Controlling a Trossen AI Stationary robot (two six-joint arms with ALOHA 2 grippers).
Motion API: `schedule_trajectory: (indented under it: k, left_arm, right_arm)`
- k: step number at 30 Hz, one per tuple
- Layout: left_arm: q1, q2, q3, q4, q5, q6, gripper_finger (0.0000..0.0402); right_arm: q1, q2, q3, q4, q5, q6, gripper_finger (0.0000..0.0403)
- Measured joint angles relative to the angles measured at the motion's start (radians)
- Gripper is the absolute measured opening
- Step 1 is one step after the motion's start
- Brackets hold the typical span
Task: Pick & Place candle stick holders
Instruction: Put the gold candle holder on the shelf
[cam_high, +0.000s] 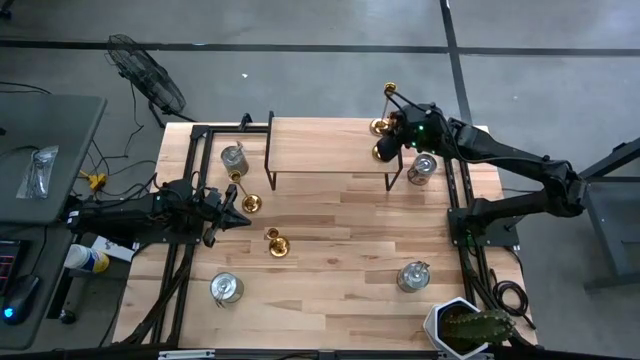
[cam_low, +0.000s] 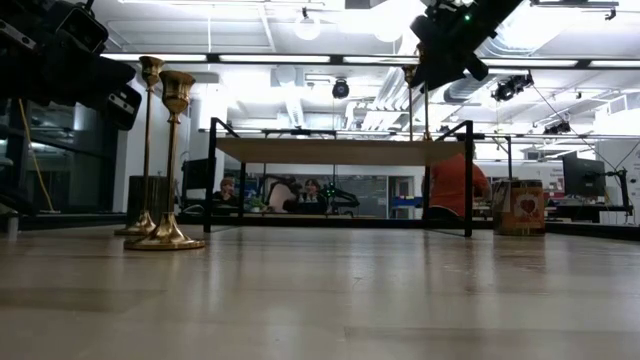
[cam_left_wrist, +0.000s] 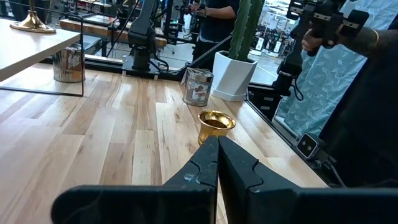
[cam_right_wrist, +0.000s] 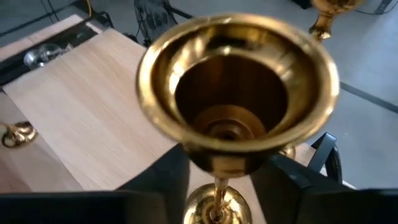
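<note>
Two gold candle stick holders stand on their round bases at the far right corner of the raised wooden shelf (cam_high: 320, 145): one farther back (cam_high: 380, 127) and one nearer (cam_high: 383, 150). My right gripper (cam_high: 398, 135) is open around the nearer holder. Its dark fingers (cam_right_wrist: 163, 182) stand on either side of the thin stem (cam_right_wrist: 217, 190), below the cup (cam_right_wrist: 233, 87). Two more holders (cam_high: 245, 202) (cam_high: 277, 242) stand on the table at left of centre. My left gripper (cam_high: 240, 218) is shut, level, between them, with one holder's cup (cam_left_wrist: 216, 123) just past its tips.
Silver lidded jars stand at far left (cam_high: 233, 157), far right (cam_high: 422, 168), near right (cam_high: 413, 275) and near left (cam_high: 226, 288). A potted cactus (cam_high: 470, 325) sits at the near right corner. The shelf's black frame legs (cam_high: 268, 160) stand on the table.
</note>
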Motion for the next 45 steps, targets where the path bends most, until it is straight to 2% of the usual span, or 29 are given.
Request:
schedule_trajectory:
  k: [7,14,28,38,45]
  left_arm:
    - [0.000,0.000,0.000,0.000,0.000,0.000,0.0000]
    - [0.000,0.000,0.000,0.000,0.000,0.000,0.0000]
    - [0.000,0.000,0.000,0.000,0.000,0.000,0.0000]
    - [0.000,0.000,0.000,0.000,0.000,0.000,0.0000]
    - [0.000,0.000,0.000,0.000,0.000,0.000,0.0000]
  right_arm:
    - [0.001,-0.018,0.000,0.005,0.003,0.015,0.0237]
    - [0.003,-0.043,0.000,-0.031,-0.001,0.015,0.0277]
    - [0.086,-0.115,0.000,-0.144,-0.031,0.017,0.0278]
    - [0.148,-0.155,0.000,-0.291,-0.033,0.116,0.0278]
    - [0.176,-0.166,0.000,-0.345,-0.161,0.093,0.0278]
